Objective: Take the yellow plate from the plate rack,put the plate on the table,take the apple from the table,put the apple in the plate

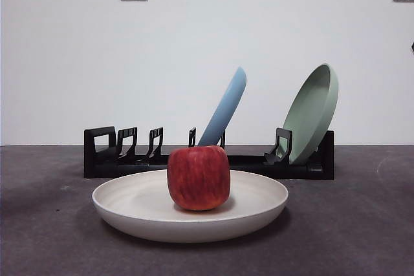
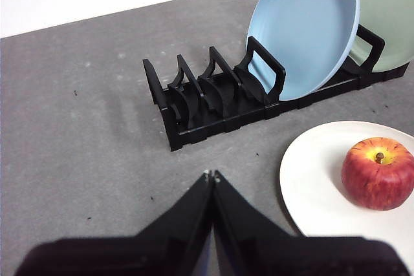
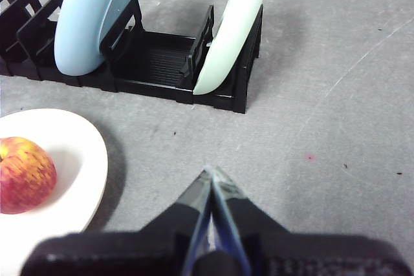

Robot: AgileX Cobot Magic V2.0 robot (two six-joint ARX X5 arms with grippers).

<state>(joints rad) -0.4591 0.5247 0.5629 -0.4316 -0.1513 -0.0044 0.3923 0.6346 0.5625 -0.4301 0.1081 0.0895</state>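
The apple (image 1: 198, 178) is red with thin yellow streaks; its top is yellow around a brown stem; the yellow plate (image 1: 129, 206) is plain creamy white; the rack (image 1: 100, 153) is black; one plate (image 1: 226, 108) in it is light blue; the other plate (image 1: 315, 111) is pale green; the table (image 1: 362, 224) is dark grey with small specks; the wall (image 1: 65, 63) is white.

The dark grey table (image 1: 362, 237) under my arms carries two things directly: the yellow plate (image 1: 129, 201) lying flat near the front, and the black plate rack (image 1: 103, 153) standing just behind it, set lengthwise across the surface.
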